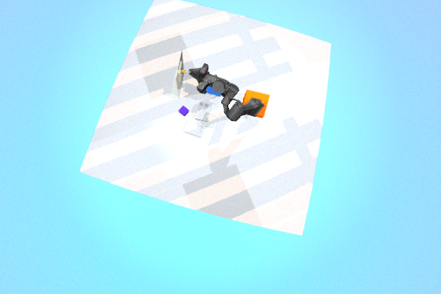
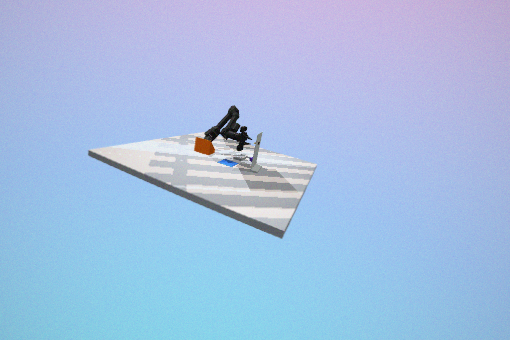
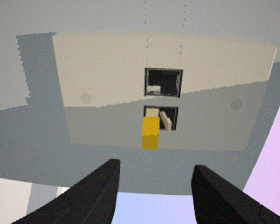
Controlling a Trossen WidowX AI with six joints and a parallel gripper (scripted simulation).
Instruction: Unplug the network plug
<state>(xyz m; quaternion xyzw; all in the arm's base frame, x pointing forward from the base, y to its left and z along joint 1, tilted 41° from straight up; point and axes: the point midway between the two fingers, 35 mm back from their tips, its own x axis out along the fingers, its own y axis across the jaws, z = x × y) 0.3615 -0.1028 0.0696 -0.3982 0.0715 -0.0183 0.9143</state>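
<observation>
The yellow plug sat locked in the lower socket of the upright panel. The end effector faced it, partly open and holding nothing, so its 2 fingers could fit around the plug.
</observation>
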